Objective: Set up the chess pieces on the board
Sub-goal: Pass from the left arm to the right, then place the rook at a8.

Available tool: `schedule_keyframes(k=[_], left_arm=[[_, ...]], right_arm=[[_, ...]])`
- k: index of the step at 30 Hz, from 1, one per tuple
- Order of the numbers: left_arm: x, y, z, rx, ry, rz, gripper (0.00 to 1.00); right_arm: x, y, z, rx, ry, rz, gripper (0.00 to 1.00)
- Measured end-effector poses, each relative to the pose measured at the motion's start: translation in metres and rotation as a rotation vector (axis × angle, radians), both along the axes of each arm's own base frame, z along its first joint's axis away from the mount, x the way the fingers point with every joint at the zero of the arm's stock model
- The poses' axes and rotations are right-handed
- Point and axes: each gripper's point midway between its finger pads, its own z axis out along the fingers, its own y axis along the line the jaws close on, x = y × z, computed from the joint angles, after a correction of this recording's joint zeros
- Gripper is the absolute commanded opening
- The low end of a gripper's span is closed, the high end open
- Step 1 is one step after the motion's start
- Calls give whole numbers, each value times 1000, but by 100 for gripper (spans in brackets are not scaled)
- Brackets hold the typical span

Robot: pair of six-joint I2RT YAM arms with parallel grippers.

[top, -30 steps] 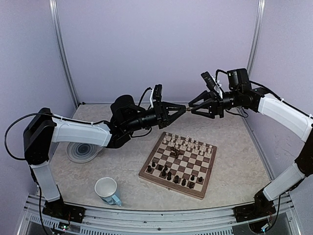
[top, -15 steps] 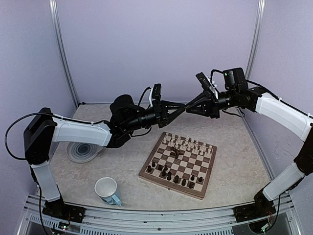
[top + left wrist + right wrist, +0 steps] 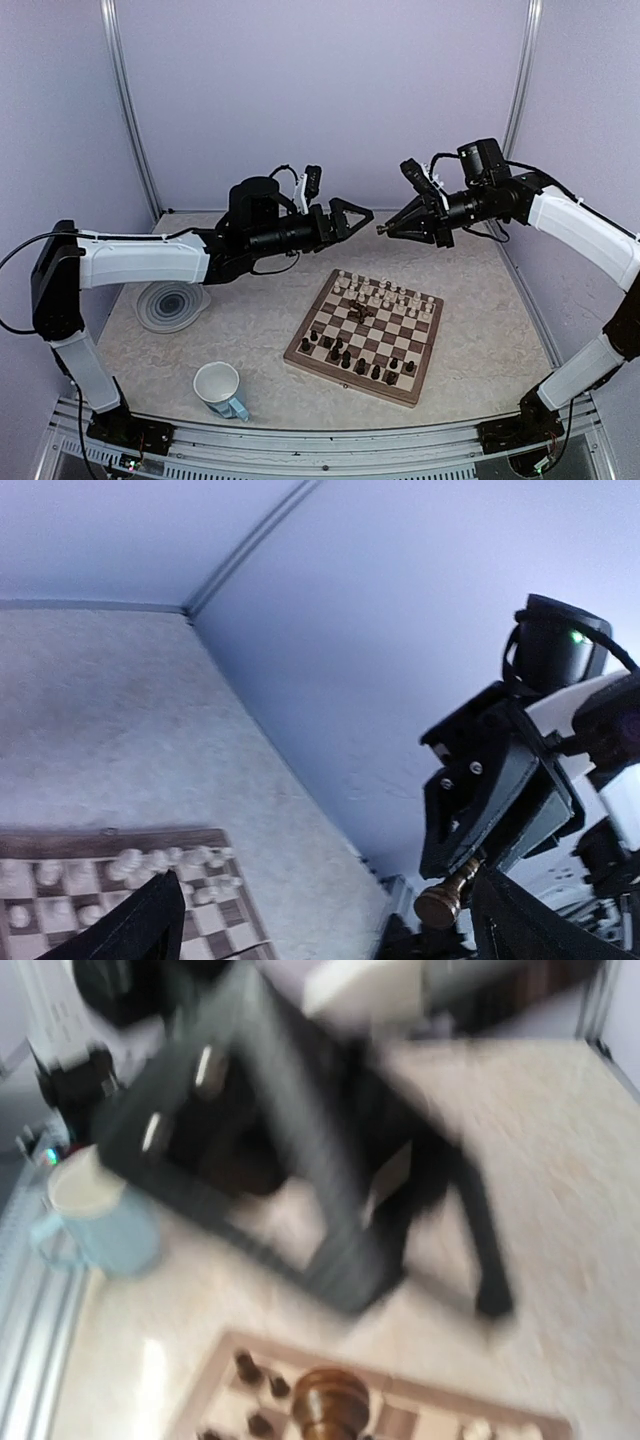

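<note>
The 2 arms reach toward each other, high above the far part of the table (image 3: 250, 330). The left gripper (image 3: 358, 216) has its 2 fingers spread wide apart, and nothing is between them. The right gripper (image 3: 390, 229) is just to its right, with a small gap between the 2 of them. Its fingers are squeezed tight on a brown chess piece (image 3: 443, 902). The piece sticks out of the tip, with its round end toward the left gripper. It is up in the air and does not touch the left fingers (image 3: 150, 925).

The board (image 3: 395, 330) lies flat on the table, below the grippers and a bit nearer, turned at a slant. The cream pieces (image 3: 385, 296) stand along its far side. The dark pieces (image 3: 345, 355) stand along its near side. A few more dark pieces sit near the middle of the board, too small to tell how they stand.

A round grey plate (image 3: 165, 305) with swirls rests on the left side of the table, partly under the left arm. A mug (image 3: 220, 388) with a blue handle stands near the front edge, left of the board. The right wrist picture is very blurry.
</note>
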Motion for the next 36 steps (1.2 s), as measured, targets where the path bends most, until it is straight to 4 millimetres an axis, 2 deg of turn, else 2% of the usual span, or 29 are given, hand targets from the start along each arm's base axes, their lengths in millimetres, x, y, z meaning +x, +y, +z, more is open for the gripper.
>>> schedule_keyframes(k=[3, 6, 8, 10, 12, 15, 17, 19, 24, 29, 32, 36], left_arm=[[16, 26, 12, 143, -119, 124, 99], [34, 66, 37, 260, -252, 300, 99], [49, 101, 53, 335, -328, 473, 99], [63, 135, 59, 420, -388, 636, 98], [76, 169, 50, 560, -444, 787, 94], [88, 199, 18, 773, -476, 885, 90], [89, 208, 0, 879, -488, 893, 89], [88, 214, -10, 956, -502, 893, 89], [88, 223, -11, 1027, -525, 916, 88], [88, 226, -10, 1059, -535, 926, 88], [89, 228, -11, 1065, -534, 930, 88], [89, 229, -13, 1073, -529, 931, 88]], right_arm=[[-3, -9, -15, -90, -30, -23, 0], [-10, -16, -32, -189, -46, -28, 0], [-22, -13, -47, -266, -50, -3, 0], [-43, -6, -64, -340, -47, 51, 0], [-71, 3, -85, -417, -40, 125, 0], [-109, 7, -115, -523, -16, 220, 0], [-130, 3, -132, -591, 8, 271, 0], [-138, -5, -143, -647, 28, 285, 0], [-149, -20, -163, -734, 59, 296, 0], [-170, -44, -202, -868, 83, 332, 0], [-174, -55, -214, -918, 76, 332, 0], [-166, -57, -220, -942, 42, 299, 1]])
